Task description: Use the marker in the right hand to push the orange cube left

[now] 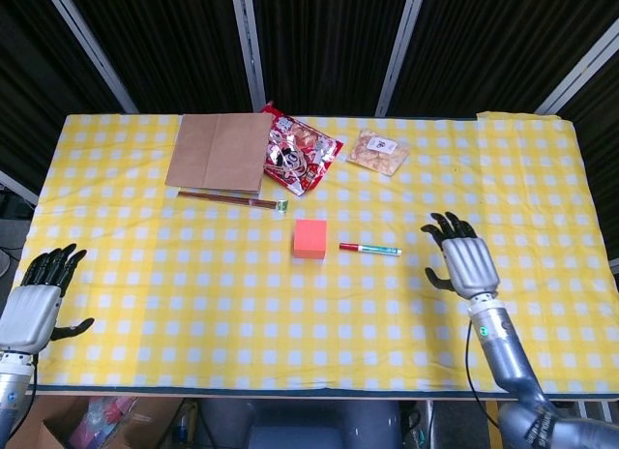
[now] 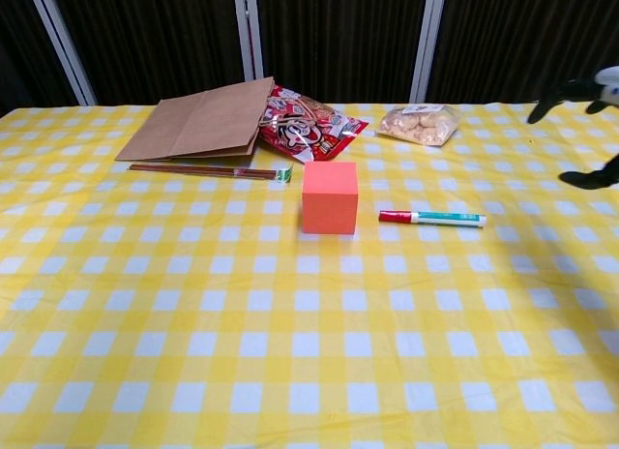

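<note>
Your right hand hovers empty, fingers spread, right of the marker, which lies just right of the orange cube; you're at the reach step, so next lower and grasp it.

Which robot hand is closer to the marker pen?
Right. The right hand hovers just right of the marker; the left hand sits far off at the table's near-left corner.

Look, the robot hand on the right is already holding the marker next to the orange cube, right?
Not quite. The right robot hand is open and holds nothing; the marker lies on the cloth beside the orange cube, apart from the hand. The head view shows it.
</note>
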Motion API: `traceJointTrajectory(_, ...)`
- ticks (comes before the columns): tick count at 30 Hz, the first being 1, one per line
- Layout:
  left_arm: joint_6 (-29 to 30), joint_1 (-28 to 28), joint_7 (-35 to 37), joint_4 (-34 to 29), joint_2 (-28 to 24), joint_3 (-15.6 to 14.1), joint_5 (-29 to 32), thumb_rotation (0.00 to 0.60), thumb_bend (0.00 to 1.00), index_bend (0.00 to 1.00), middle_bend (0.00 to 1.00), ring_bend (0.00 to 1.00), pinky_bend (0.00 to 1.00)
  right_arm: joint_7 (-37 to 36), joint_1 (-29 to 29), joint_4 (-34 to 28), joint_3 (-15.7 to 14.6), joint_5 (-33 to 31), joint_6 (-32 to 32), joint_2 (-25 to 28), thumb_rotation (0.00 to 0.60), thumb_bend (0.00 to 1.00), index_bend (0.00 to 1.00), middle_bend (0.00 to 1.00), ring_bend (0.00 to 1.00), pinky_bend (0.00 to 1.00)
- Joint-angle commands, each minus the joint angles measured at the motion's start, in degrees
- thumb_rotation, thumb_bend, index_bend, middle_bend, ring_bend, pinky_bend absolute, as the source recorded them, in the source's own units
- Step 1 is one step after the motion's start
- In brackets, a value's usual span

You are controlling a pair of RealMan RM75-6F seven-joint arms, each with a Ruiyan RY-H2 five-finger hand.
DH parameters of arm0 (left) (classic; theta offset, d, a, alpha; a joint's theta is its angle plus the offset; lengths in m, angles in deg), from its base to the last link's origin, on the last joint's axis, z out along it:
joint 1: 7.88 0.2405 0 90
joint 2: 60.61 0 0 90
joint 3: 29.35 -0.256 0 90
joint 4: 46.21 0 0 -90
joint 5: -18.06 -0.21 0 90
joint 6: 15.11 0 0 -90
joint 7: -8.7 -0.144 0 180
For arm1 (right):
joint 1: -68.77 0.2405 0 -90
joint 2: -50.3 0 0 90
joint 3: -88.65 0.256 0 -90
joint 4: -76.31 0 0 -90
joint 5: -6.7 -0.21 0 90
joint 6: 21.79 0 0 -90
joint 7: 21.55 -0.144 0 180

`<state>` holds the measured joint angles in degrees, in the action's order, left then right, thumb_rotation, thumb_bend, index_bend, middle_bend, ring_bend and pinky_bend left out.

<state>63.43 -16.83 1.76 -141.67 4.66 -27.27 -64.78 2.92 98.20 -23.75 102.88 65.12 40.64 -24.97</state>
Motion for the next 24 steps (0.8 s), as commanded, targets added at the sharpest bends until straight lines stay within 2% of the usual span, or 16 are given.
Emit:
traceJointTrajectory(1, -0.53, -0.28, 0.09, -0.05, 0.08, 0.06, 0.31, 0.6, 0.03, 0.0, 0.0, 0.0, 0.04, 5.97, 5.83, 5.11, 2.13, -7.67, -2.5, -8.54, 0.6, 0.38, 0.27, 0.15, 0.06, 0.15)
traceJointTrajectory(7, -1.11, -0.58, 0.05, -0.4, 0.04, -0.02, 0.48, 0.6, 0.03, 0.0, 0.0, 0.0, 0.04, 8.32, 9.25, 12.13, 2.37, -14.17, -2.68, -16.94, 0.6, 0.38, 0.3, 0.16, 0.08, 0.15)
traceJointTrajectory(10, -1.15, -0.61, 0.05, -0.47, 0.05, -0.07, 0.49, 0.6, 0.03, 0.0, 0.0, 0.0, 0.04, 7.92, 10.08, 15.03, 2.71, -14.87, -2.26, -19.49, 0.6, 0.38, 0.32, 0.17, 0.08, 0.15)
traceJointTrajectory(16, -1.78, -0.8, 0.14, -0.53, 0.06, 0.04, 1.35, 0.6, 0.03, 0.0, 0.0, 0.0, 0.04, 6.51, 11.55, 20.29, 3.86, -16.04, -2.64, -22.72, 0.6, 0.37, 0.33, 0.17, 0.08, 0.15)
traceJointTrajectory(24, -2.33, -1.05, -0.04, -0.95, 0.02, 0.1, 1.94, 0.6, 0.03, 0.0, 0.0, 0.0, 0.04, 5.42, 13.18, 25.6, 4.57, -16.45, -3.64, -25.43, 0.6, 0.36, 0.38, 0.2, 0.09, 0.17)
